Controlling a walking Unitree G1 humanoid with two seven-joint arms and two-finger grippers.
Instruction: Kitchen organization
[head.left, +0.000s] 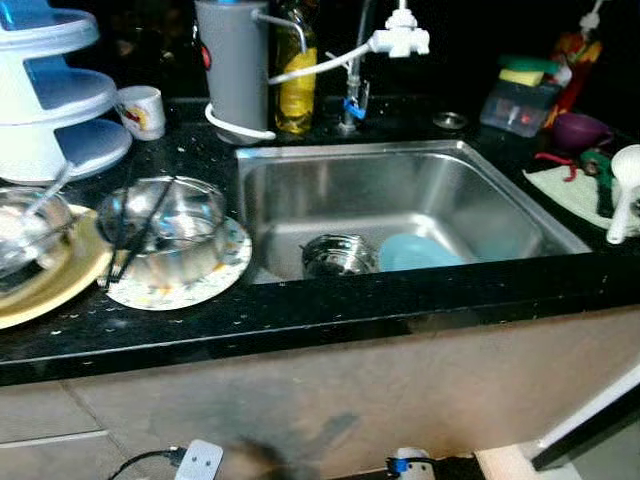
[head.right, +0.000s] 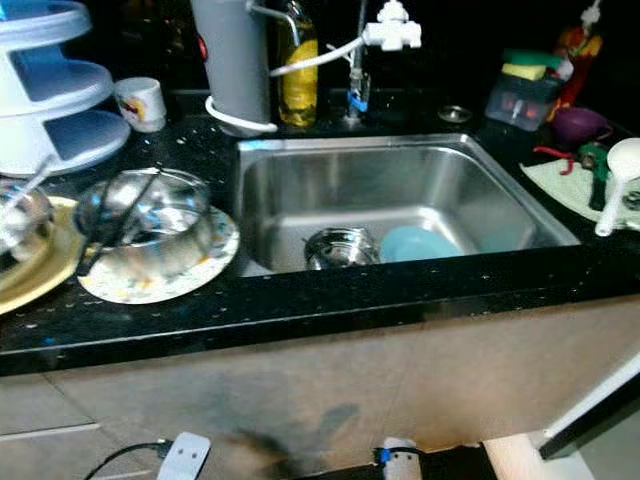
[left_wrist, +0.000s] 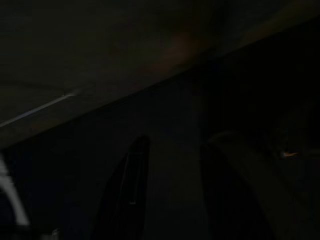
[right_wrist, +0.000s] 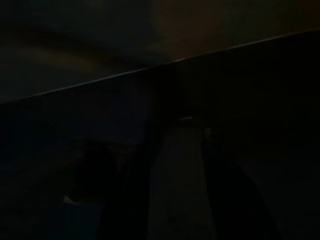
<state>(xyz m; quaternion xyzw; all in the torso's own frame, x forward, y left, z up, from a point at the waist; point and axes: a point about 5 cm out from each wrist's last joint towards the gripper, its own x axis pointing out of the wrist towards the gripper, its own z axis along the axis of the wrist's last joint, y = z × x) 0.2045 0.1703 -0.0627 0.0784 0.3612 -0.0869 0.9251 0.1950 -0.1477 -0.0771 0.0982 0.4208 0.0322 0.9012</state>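
A steel sink (head.left: 350, 152) is set into the black counter (head.left: 300, 315) in front of me. A small steel bowl (head.left: 335, 256) and a light blue plate (head.left: 418, 252) lie inside it. Left of the sink, a steel bowl (head.left: 165, 225) with black chopsticks (head.left: 140, 235) across it sits on a patterned plate (head.left: 218, 272). Further left, a yellow plate (head.left: 62, 275) holds another steel bowl (head.left: 18, 232) with a spoon. Both arms hang low in the shade. In the dark wrist views, the left gripper (left_wrist: 175, 200) and right gripper (right_wrist: 177, 200) each show two fingers apart with nothing between them.
A white and blue tiered rack (head.left: 50, 90), a mug (head.left: 142, 110), a grey canister (head.left: 233, 65), an oil bottle (head.left: 296, 80) and the faucet (head.left: 400, 40) line the back. A sponge box (head.left: 520, 100), purple bowl (head.left: 580, 130) and white ladle (head.left: 625, 190) stand at the right. Part of my own arm shows at the bottom.
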